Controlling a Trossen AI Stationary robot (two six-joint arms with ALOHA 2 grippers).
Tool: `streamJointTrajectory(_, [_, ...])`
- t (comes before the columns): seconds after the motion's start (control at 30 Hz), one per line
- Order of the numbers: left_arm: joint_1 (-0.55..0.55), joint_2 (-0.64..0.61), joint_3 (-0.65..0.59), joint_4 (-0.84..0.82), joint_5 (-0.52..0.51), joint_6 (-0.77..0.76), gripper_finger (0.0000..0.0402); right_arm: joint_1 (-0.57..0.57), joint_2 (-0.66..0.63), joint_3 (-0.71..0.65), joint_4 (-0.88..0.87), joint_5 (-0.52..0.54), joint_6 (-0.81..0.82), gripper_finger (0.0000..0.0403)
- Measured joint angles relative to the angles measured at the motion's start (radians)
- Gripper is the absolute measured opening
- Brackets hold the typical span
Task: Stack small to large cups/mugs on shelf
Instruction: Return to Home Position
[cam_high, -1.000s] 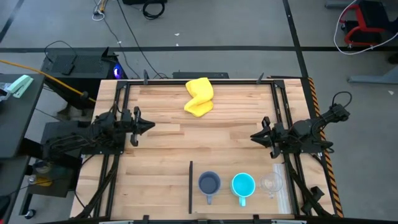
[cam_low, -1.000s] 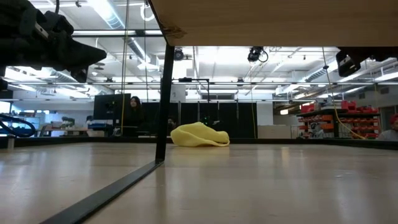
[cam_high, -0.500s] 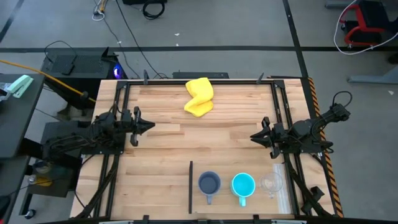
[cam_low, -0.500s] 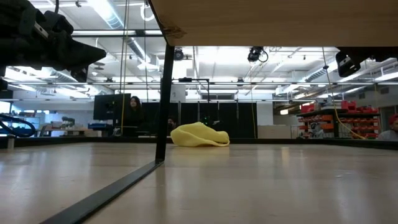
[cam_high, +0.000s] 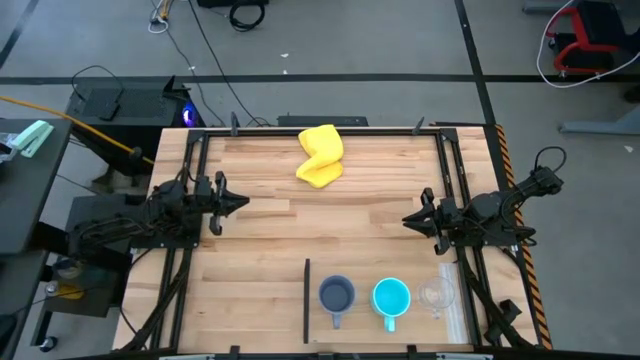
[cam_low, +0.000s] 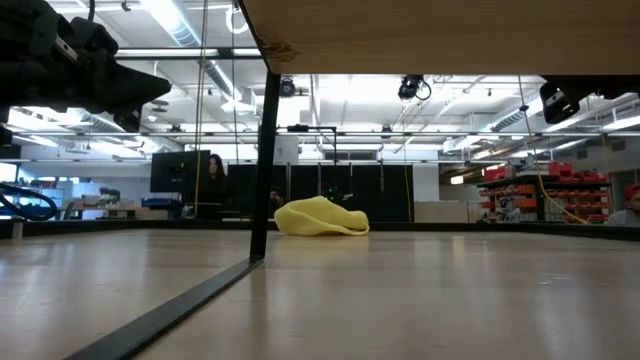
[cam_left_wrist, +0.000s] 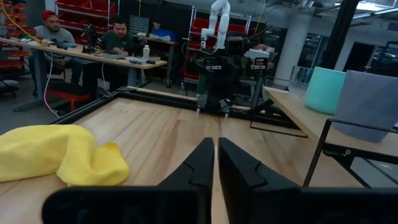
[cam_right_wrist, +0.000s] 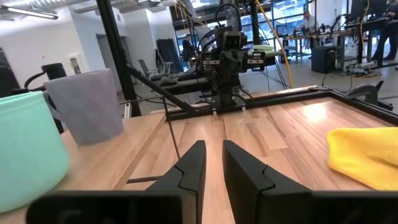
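Three cups stand upright in a row on the shelf's top board (cam_high: 365, 320) at the table's near edge: a grey-blue mug (cam_high: 336, 295), a turquoise mug (cam_high: 391, 298) and a clear cup (cam_high: 436, 296). The two mugs also show in the left wrist view (cam_left_wrist: 370, 106) (cam_left_wrist: 326, 90) and in the right wrist view (cam_right_wrist: 87, 106) (cam_right_wrist: 28, 155). My left gripper (cam_high: 243, 201) hovers over the table's left side, shut and empty. My right gripper (cam_high: 408, 219) hovers over the right side, slightly open and empty. Both point toward the table's middle.
A crumpled yellow cloth (cam_high: 321, 155) lies near the table's far edge. The shelf's dark post (cam_low: 262, 160) and floor rail (cam_low: 170, 310) stand on the near part of the table. People sit at benches in the room beyond (cam_left_wrist: 118, 40).
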Motion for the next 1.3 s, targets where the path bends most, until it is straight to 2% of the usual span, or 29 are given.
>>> streamJointTrajectory(0.57, [0.000, 0.000, 0.000, 0.001, 0.000, 0.000, 0.0036, 0.000, 0.000, 0.000, 0.000, 0.000, 0.000, 0.0062])
streamJointTrajectory(0.97, [0.000, 0.000, 0.000, 0.001, 0.000, -0.001, 0.0023, 0.000, 0.000, 0.000, 0.000, 0.000, 0.000, 0.0062])
streamJointTrajectory(1.3, [0.000, 0.000, 0.000, 0.001, 0.000, -0.001, 0.0036, 0.000, 0.000, 0.000, 0.000, 0.000, 0.000, 0.0062])
